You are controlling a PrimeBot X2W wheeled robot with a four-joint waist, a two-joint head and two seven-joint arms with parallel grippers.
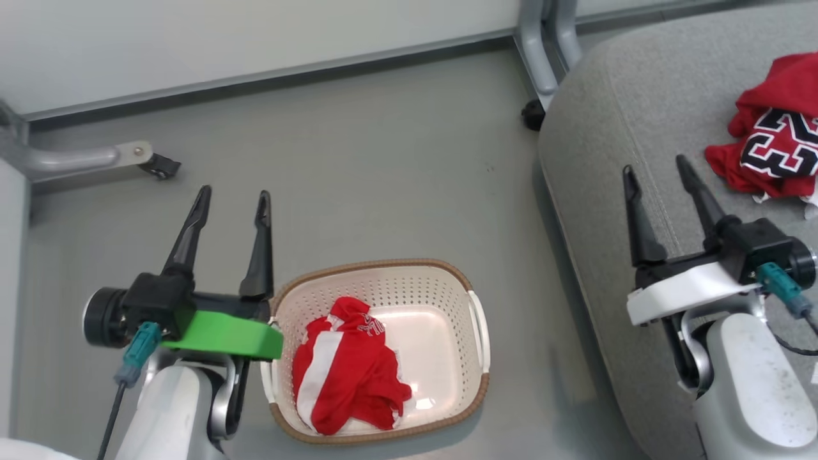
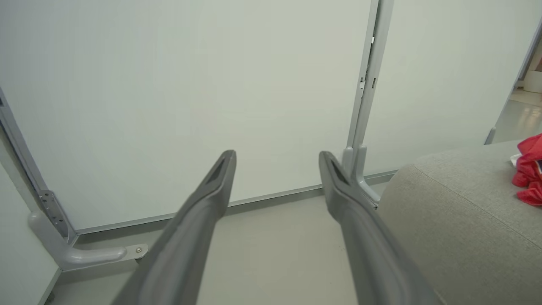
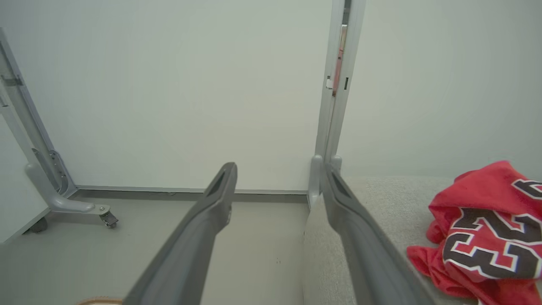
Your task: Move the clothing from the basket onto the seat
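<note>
The cream basket (image 1: 447, 300) stands on the floor and holds the crumpled red piece with a white stripe (image 1: 348, 370) in its left half. The red jersey with "23" (image 1: 776, 144) lies bunched on the grey seat (image 1: 613, 128) at the right; the jersey (image 3: 487, 237) and the seat (image 3: 381, 199) are also in the right wrist view. My left gripper (image 1: 233, 201) is open and empty, just left of the basket, fingers pointing away. Over the seat's left edge my right gripper (image 1: 658, 169) is open with nothing in it, left of the jersey.
Pale partition panels (image 1: 255, 32) stand behind, with grey metal feet on castors at the far left (image 1: 137, 156) and beside the seat (image 1: 533, 115). Grey floor (image 1: 383, 160) lies between the basket and the panels.
</note>
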